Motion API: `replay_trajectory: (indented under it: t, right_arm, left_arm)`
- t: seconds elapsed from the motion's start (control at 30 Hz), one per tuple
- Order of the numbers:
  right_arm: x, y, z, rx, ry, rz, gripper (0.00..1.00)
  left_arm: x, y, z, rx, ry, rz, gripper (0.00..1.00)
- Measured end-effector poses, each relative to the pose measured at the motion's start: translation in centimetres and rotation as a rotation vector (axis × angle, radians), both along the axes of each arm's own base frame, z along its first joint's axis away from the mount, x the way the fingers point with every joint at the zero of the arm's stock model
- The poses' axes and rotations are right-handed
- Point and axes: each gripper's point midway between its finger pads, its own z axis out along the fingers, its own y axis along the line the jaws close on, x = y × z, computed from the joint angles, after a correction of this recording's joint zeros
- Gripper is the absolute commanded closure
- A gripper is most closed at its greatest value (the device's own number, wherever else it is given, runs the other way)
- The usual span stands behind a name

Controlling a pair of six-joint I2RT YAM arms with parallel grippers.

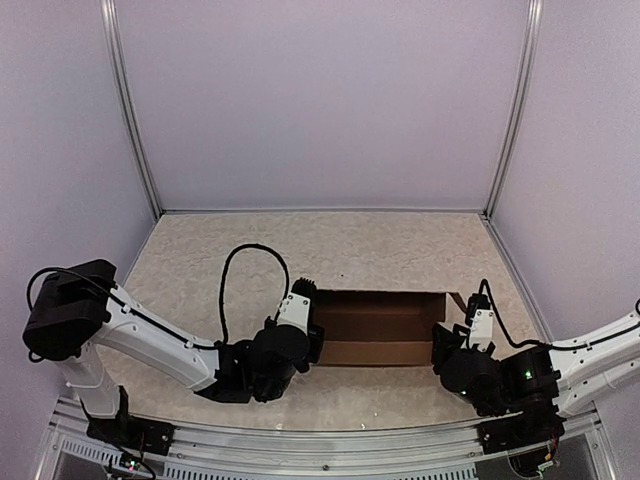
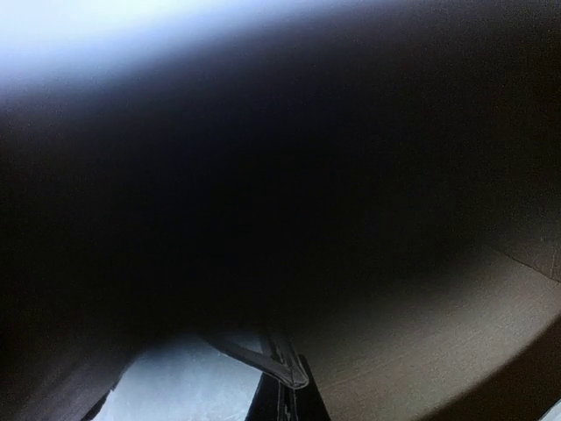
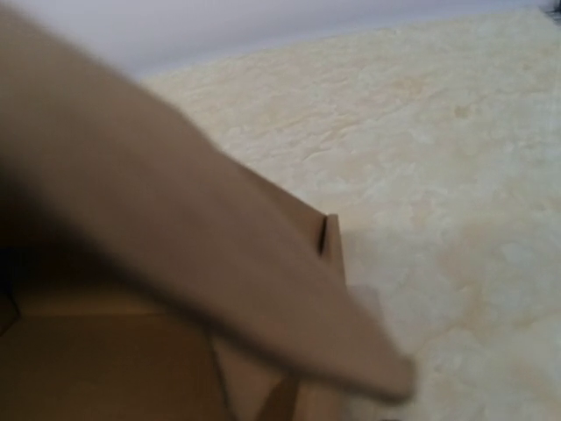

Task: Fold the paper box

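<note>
The paper box (image 1: 380,322) is a brown cardboard shape lying across the table between my two arms, its long walls raised. At its left end is my left gripper (image 1: 314,340). In the left wrist view dark cardboard (image 2: 438,351) fills nearly the whole frame, and the fingers (image 2: 296,379) are shut tight beside it; I cannot tell whether any cardboard is pinched. My right gripper (image 1: 452,335) is at the box's right end. In the right wrist view a blurred flap (image 3: 175,219) slants across over the box's corner (image 3: 331,241) and hides the fingers.
The box sits on a beige speckled table (image 1: 250,250) enclosed by white walls and metal posts (image 1: 505,110). A metal rail (image 1: 320,445) runs along the near edge. A black cable (image 1: 240,260) loops above the left arm.
</note>
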Motion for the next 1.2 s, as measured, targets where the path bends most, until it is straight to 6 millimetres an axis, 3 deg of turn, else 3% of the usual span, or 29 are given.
replay_trajectory:
  t: [0.37,0.6,0.7,0.8,1.0,1.2]
  right_arm:
    - [-1.3,-0.6,2.4,0.036,0.051,0.161,0.28]
    - [-2.7,-0.6,3.1,-0.021,0.107,0.307,0.27]
    - [-3.2,0.1,4.4,-0.043,0.113,0.367,0.25]
    - [-3.4,1.2,6.3,-0.066,0.101,0.416,0.25]
    - [-2.6,5.4,10.2,-0.169,0.053,0.488,0.28]
    - [2.3,9.7,15.8,-0.181,0.051,0.47,0.31]
  left_arm:
    - [1.7,-0.7,-1.1,-0.015,-0.063,0.052,1.0]
    - [2.7,-0.6,-1.5,-0.02,-0.087,0.074,1.0]
    - [3.2,-0.4,-1.6,-0.034,-0.089,0.081,1.0]
    - [3.8,0.2,-1.8,-0.05,-0.091,0.085,1.0]
    - [4.0,0.6,-2.2,-0.07,-0.094,0.069,1.0]
    - [4.1,0.4,-2.8,-0.071,-0.095,0.056,1.0]
